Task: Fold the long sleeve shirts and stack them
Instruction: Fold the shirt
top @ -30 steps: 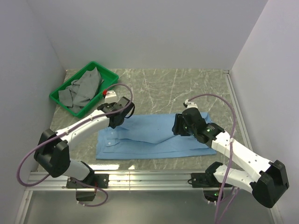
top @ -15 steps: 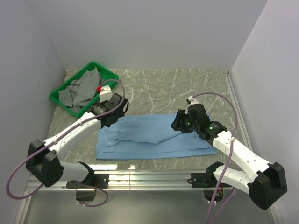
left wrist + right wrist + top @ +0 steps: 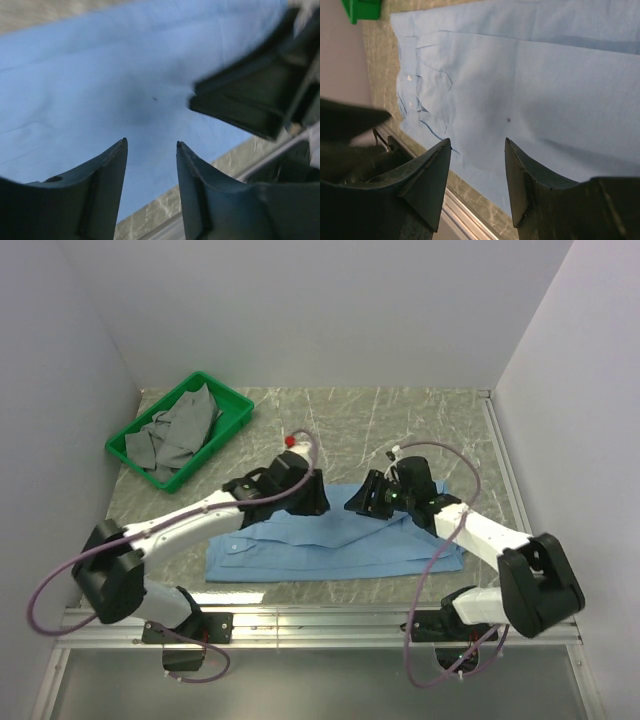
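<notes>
A light blue long sleeve shirt [image 3: 330, 548] lies flat on the table as a folded long rectangle. Its collar end with small white buttons [image 3: 410, 77] is at the left. My left gripper [image 3: 316, 502] hangs open and empty over the middle of the shirt's far edge; in the left wrist view [image 3: 150, 143] blue cloth [image 3: 100, 85] shows between the fingers. My right gripper [image 3: 354, 504] is open and empty just to its right, facing it; it also shows in the right wrist view [image 3: 477, 142] above the shirt [image 3: 530, 75]. The two grippers are close together.
A green tray [image 3: 232, 410] holding crumpled grey clothes [image 3: 175, 432] stands at the back left. Grey walls close in the left, back and right sides. A metal rail [image 3: 320, 620] runs along the near table edge.
My left gripper has swung right from the shirt's left end to its middle. My right gripper has moved left toward it. The left has opened and the right stays open; the shirt lies unmoved.
</notes>
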Controlling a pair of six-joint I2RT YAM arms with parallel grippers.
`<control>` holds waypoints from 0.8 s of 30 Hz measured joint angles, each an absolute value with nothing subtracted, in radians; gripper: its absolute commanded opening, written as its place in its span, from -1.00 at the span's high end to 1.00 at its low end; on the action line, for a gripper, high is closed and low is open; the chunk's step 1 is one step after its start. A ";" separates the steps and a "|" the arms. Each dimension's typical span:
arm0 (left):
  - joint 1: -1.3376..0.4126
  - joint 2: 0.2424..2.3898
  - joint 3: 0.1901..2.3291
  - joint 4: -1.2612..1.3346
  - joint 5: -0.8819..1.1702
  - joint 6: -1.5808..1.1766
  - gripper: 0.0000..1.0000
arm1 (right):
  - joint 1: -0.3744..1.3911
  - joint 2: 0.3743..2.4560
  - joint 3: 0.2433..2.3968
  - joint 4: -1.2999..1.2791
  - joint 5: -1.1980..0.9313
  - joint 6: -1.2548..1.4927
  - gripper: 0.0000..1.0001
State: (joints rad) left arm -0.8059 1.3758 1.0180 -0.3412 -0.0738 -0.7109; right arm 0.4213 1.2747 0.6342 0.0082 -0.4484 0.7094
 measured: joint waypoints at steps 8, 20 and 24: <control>-0.889 1.675 1.095 -0.271 0.127 -0.591 0.41 | 0.354 1.470 0.589 0.172 -0.548 0.775 -0.03; -0.926 1.881 1.153 -0.320 0.266 -0.530 0.71 | 0.065 1.526 0.520 0.195 -0.589 0.775 0.02; -0.924 1.882 1.153 -0.319 0.273 -0.519 0.71 | -0.068 1.512 0.520 0.161 -0.565 0.752 0.03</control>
State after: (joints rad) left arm -0.9241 1.8824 1.1526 -0.3191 0.2733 -0.5194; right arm -0.0685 1.5116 0.5198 0.1612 -0.5648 0.7517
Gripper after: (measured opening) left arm 0.140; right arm 0.491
